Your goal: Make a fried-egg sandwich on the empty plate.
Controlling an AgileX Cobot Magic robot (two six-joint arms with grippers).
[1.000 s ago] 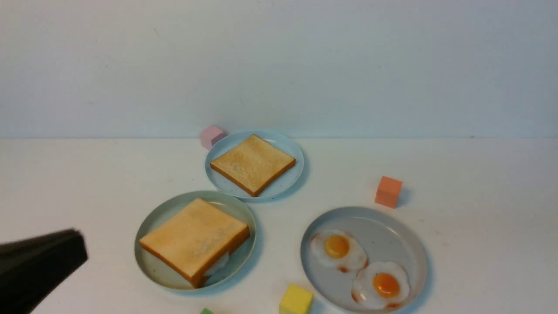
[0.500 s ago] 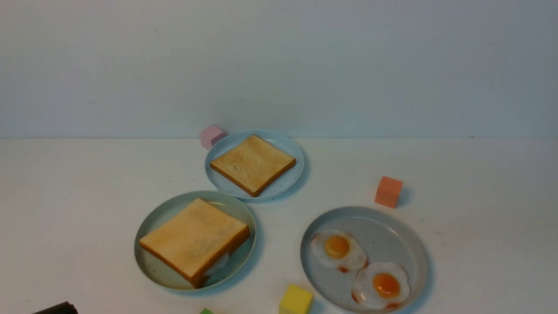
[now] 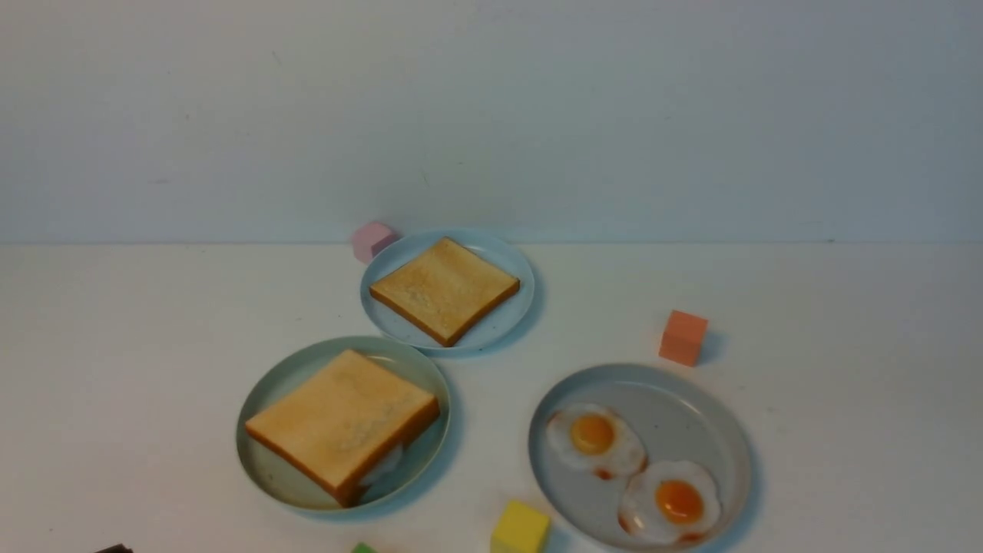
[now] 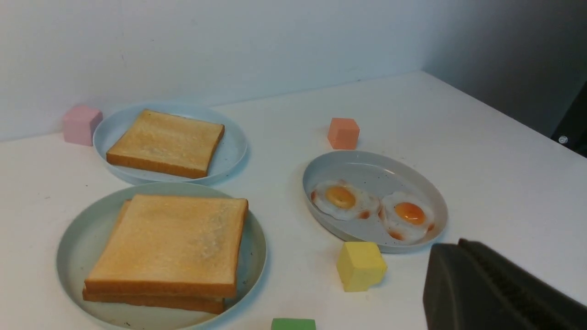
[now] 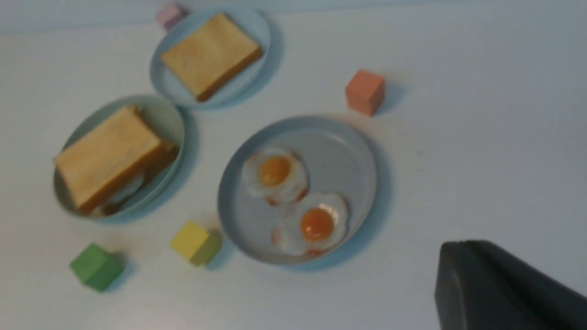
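Sandwich [image 3: 342, 422] sits stacked on mint plate [image 3: 265, 465]: two toast slices, egg white peeking out between them near the front edge. Top slice sits skewed, so a bump could slide it off. Both my pincers are closed together and hold nothing: left pincer [image 4: 500, 293], right pincer [image 5: 504, 288]. Yellow cube [image 3: 521, 527] lies close by the plate; a careless sweep would knock it.

Mint-green plate [image 3: 265, 399]; golden-brown toast [image 3: 342, 418]
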